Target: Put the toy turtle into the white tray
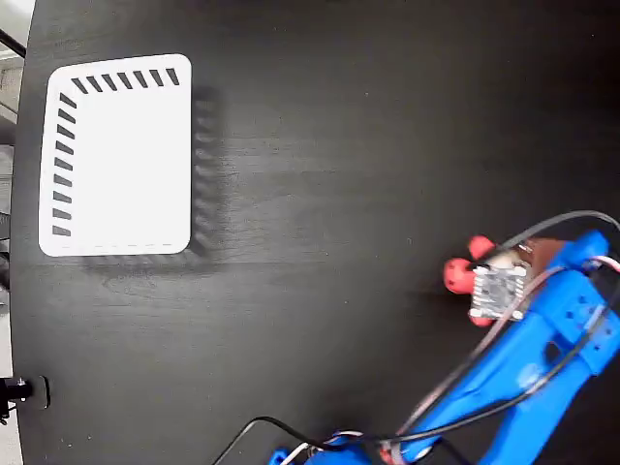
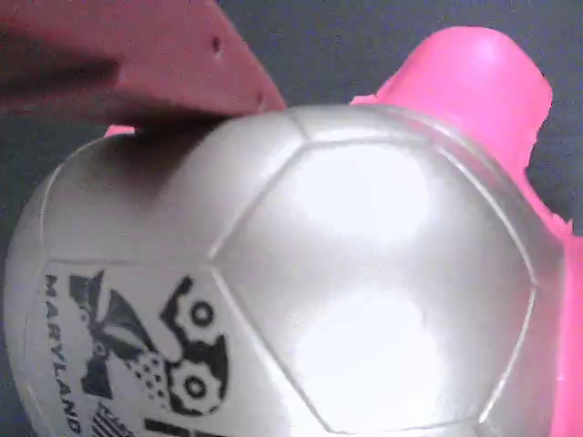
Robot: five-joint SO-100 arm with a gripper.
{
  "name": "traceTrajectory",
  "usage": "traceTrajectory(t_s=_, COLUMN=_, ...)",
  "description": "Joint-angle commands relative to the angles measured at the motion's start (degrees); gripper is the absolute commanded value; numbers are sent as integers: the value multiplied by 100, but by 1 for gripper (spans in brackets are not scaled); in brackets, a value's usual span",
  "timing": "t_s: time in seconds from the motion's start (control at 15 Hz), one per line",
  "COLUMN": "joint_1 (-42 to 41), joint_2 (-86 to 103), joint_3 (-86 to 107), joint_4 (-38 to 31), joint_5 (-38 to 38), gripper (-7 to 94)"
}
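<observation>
While the blue arm [image 1: 528, 358] reaches in from the lower right of the fixed view, its gripper [image 1: 499, 276] sits over the toy turtle [image 1: 475, 271] on the black table [image 1: 339, 194].

Seen from the fixed camera, the turtle lies at the right side of the table, its red head and one foot poking out to the left of the gripper; the white tray [image 1: 116, 155] rests well apart at the upper left, dark slanted slots along its top and left edges; in the wrist view the turtle's shiny grey shell [image 2: 364, 273] fills the picture, a black printed mark at lower left, a pink limb at upper right; a dark red finger [image 2: 137, 64] lies against the shell's upper left edge; whether the jaws are clamped on the turtle cannot be told.
</observation>
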Motion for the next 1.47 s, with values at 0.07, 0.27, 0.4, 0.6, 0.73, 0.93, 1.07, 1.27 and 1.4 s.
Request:
traceTrajectory(t_s=0.07, joint_1=-1011, joint_2=1670, joint_3=-44, joint_4=606, joint_5=589, gripper=0)
traceTrajectory(t_s=0.27, joint_1=-2382, joint_2=2364, joint_3=246, joint_4=729, joint_5=1512, gripper=0)
traceTrajectory(t_s=0.4, joint_1=-3419, joint_2=2558, joint_3=193, joint_4=747, joint_5=2259, gripper=0)
traceTrajectory(t_s=0.6, joint_1=-4860, joint_2=2391, joint_3=-255, joint_4=571, joint_5=3226, gripper=0)
traceTrajectory(t_s=0.73, joint_1=-5625, joint_2=1995, joint_3=-888, joint_4=431, joint_5=3709, gripper=0)
traceTrajectory(t_s=0.93, joint_1=-6636, joint_2=1169, joint_3=-2294, joint_4=404, joint_5=4298, gripper=0)
traceTrajectory(t_s=1.07, joint_1=-7084, joint_2=343, joint_3=-3357, joint_4=369, joint_5=4632, gripper=0)
traceTrajectory(t_s=1.27, joint_1=-7550, joint_2=-765, joint_3=-4351, joint_4=167, joint_5=4887, gripper=0)
traceTrajectory(t_s=1.4, joint_1=-7646, joint_2=-1336, joint_3=-4843, joint_4=167, joint_5=4931, gripper=0)
